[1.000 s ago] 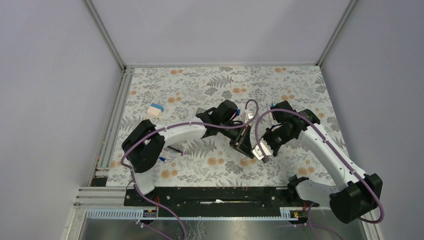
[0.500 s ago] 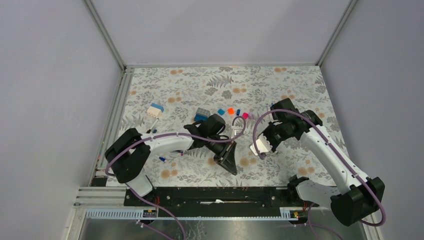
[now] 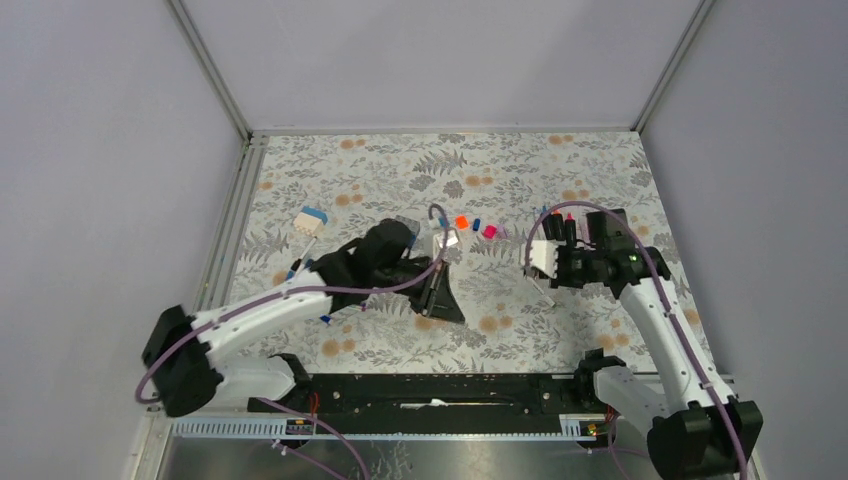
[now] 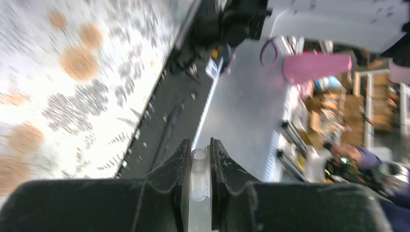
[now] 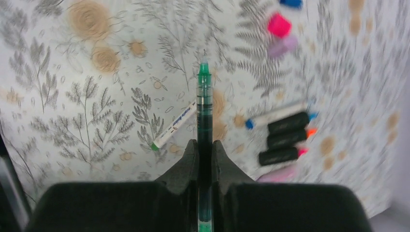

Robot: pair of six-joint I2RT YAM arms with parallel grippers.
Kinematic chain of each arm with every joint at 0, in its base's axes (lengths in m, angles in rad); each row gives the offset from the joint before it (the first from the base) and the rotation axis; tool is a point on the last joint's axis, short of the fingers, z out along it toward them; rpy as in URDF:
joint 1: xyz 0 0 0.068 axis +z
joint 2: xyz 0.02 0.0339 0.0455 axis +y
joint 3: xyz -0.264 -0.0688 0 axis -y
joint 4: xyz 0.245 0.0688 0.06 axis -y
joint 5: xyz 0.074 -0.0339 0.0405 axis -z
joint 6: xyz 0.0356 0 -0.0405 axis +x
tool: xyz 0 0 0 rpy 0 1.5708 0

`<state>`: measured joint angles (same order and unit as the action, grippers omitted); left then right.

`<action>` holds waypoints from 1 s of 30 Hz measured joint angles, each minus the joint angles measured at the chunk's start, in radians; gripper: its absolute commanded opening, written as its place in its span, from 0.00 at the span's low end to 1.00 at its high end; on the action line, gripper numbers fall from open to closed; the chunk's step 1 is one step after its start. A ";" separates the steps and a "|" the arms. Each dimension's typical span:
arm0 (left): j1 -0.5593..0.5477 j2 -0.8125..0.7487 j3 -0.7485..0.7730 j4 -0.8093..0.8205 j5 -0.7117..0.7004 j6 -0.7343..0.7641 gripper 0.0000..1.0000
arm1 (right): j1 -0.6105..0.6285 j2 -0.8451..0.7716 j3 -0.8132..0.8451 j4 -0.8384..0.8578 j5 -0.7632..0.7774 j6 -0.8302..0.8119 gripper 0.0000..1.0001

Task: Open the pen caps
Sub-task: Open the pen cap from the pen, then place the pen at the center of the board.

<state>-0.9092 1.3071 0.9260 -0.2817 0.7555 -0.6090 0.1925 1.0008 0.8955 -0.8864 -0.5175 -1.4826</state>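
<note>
Currently the left end effector point(image 4: 199, 151) is pressed together on a small clear plastic tube point(image 4: 198, 176), which we take to be a pen cap. The right end effector point(image 5: 204, 147) pinches a slim dark-barrelled pen with a green tip point(image 5: 204, 92), its nib bare and pointing away from the fingers. The two arms are well apart in the top view, so we judge this cap to be off and the step in hand to be setting both parts down.

Procedure:
1. Lower the cap over a bare part of the floral-patterned bench point(image 5: 63, 72), near the loose pink cap point(image 5: 279, 25), lilac cap point(image 5: 283, 46) and orange cap point(image 3: 461, 222).
2. Spread the fingers only once the cap is low; a light round tube is likely to roll or bounce.
3. Lay the pen flat beside the three black marker barrels point(image 5: 288, 123), not across them.
</note>
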 measured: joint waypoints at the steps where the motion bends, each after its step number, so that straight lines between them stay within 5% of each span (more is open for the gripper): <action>1: 0.000 -0.055 -0.020 0.040 -0.041 -0.001 0.00 | -0.038 -0.019 -0.025 0.036 -0.005 0.075 0.00; 7: 0.001 -0.350 -0.219 0.307 -0.346 -0.002 0.00 | -0.299 -0.060 -0.168 0.307 -0.046 0.610 0.00; 15: 0.004 -0.370 -0.288 0.368 -0.552 0.010 0.00 | -0.514 0.151 -0.180 0.642 -0.010 1.073 0.00; 24: 0.004 -0.426 -0.428 0.415 -0.610 0.005 0.00 | -0.556 0.372 -0.093 0.772 0.082 1.175 0.00; 30: 0.005 -0.445 -0.433 0.423 -0.630 0.006 0.00 | -0.567 0.397 -0.057 0.708 -0.082 1.032 0.00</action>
<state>-0.9043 0.8623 0.4927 0.1413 0.1253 -0.6025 -0.3744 1.3979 0.8383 -0.1780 -0.5999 -0.4507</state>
